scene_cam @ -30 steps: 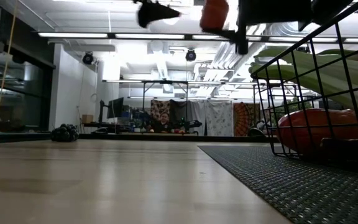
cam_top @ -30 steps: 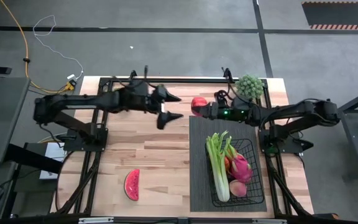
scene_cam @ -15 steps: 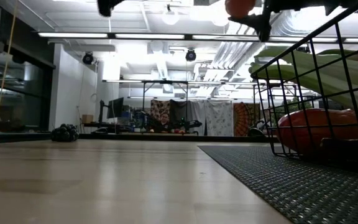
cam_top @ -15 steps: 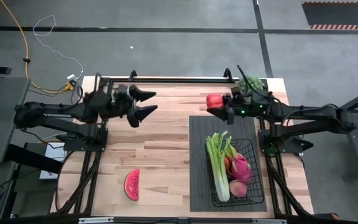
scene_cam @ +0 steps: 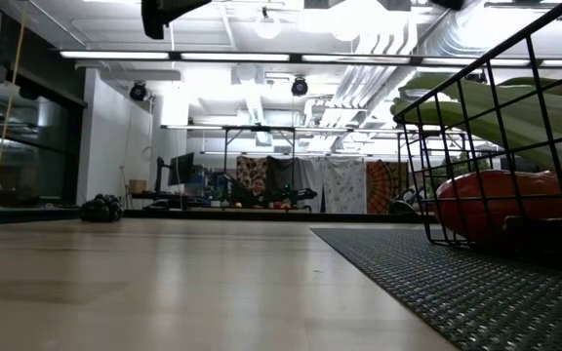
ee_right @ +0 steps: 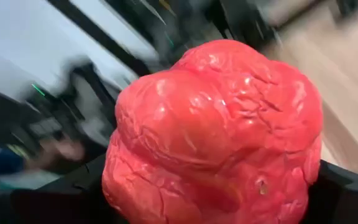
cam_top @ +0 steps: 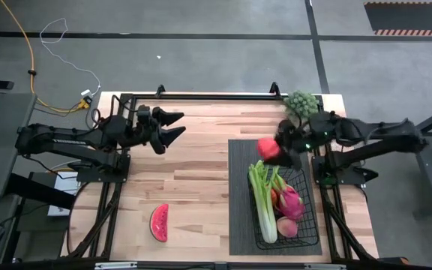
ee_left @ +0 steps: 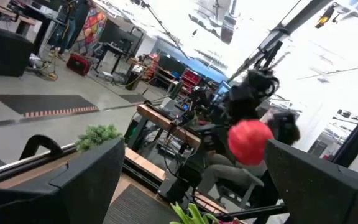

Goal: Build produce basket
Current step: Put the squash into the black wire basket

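A: Since the table [cam_top: 201, 180] is the biggest thing here, start there. What's on it?

B: Ribbed mat [cam_top: 238, 217] on the right side, basket [cam_top: 307, 225] sitting on it toward the near edge. Already in the basket: celery [cam_top: 262, 199], a pink dragon fruit [cam_top: 291, 201], a peach [cam_top: 286, 226], plus something red-orange underneath that's mostly hidden. Green grapes [cam_top: 301, 102] at the far right corner, watermelon slice [cam_top: 160, 223] near-left on bare wood.

A: And you?

B: My right gripper [cam_top: 282, 148] is clamped on a wrinkled red fruit [cam_top: 268, 148]; it fills my wrist view. It hangs in the air over the mat, just beyond the basket's far end. My left gripper [cam_top: 171, 126] is up over the far-left part of the table, fingers apart, holding nothing.

A: Step?

B: Carrying the red fruit to the basket, I'd say. Not placed yet.

A: Next move needs what?

B: Travel toward the near side until I'm over open mesh, right of the celery, then lower and let go. The celery tops stick out past the rim, so I need to clear them. After that, grapes and watermelon remain.
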Controlling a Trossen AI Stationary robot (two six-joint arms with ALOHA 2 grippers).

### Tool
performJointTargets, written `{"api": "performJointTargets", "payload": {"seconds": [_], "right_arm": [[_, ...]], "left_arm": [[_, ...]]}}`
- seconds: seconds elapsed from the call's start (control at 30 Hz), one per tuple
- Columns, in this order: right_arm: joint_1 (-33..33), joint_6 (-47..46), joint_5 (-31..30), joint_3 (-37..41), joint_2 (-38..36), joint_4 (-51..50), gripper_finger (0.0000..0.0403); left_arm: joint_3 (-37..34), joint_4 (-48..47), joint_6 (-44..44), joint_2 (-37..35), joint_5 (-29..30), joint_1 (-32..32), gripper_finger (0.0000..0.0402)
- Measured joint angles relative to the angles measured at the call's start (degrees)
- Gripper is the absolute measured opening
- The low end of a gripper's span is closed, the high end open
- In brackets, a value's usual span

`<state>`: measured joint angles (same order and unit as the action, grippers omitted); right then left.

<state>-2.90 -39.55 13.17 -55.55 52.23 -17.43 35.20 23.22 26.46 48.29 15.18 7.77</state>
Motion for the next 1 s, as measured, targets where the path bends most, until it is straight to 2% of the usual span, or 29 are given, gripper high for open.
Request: {"api": "performJointTargets", "payload": {"seconds": [0.07, 0.13, 0.23, 0.37, 0.53, 0.67, 0.8, 1.0], "right_arm": [[-5.54, -2.00, -4.39, -5.82, 1.02, -13.69, 0.0314], [-11.47, -7.88, -6.83, -9.65, 2.26, -24.46, 0.0314], [-20.39, -20.87, -7.63, -11.34, 4.14, -30.68, 0.0314], [-30.84, -36.43, -8.62, -9.87, 8.09, -30.76, 0.0314], [-38.40, -54.49, -8.84, -8.87, 16.29, -31.85, 0.0314], [-41.42, -69.95, -7.77, -8.85, 22.80, -30.68, 0.0314], [-43.03, -81.16, -5.37, -8.81, 28.35, -28.93, 0.0314], [-43.47, -87.88, -4.68, -8.81, 34.25, -26.19, 0.0314]], "left_arm": [[0.00, -0.03, -0.11, 0.01, -0.41, 0.02, 0.0372], [0.00, -0.04, -0.17, 0.02, -0.46, 0.07, 0.0372], [0.00, -0.27, -0.34, 0.02, -0.44, 0.07, 0.0372], [0.00, -1.08, -1.56, 0.02, 0.04, 0.07, 0.0372], [0.00, -1.14, -1.58, 0.02, 0.08, 0.07, 0.0372], [0.00, -1.14, -1.56, 0.02, 0.10, 0.07, 0.0372], [0.00, -1.14, -1.25, 0.02, 0.21, 0.07, 0.0372], [0.00, -1.12, -1.19, 0.04, 0.21, 0.07, 0.0372]]}}
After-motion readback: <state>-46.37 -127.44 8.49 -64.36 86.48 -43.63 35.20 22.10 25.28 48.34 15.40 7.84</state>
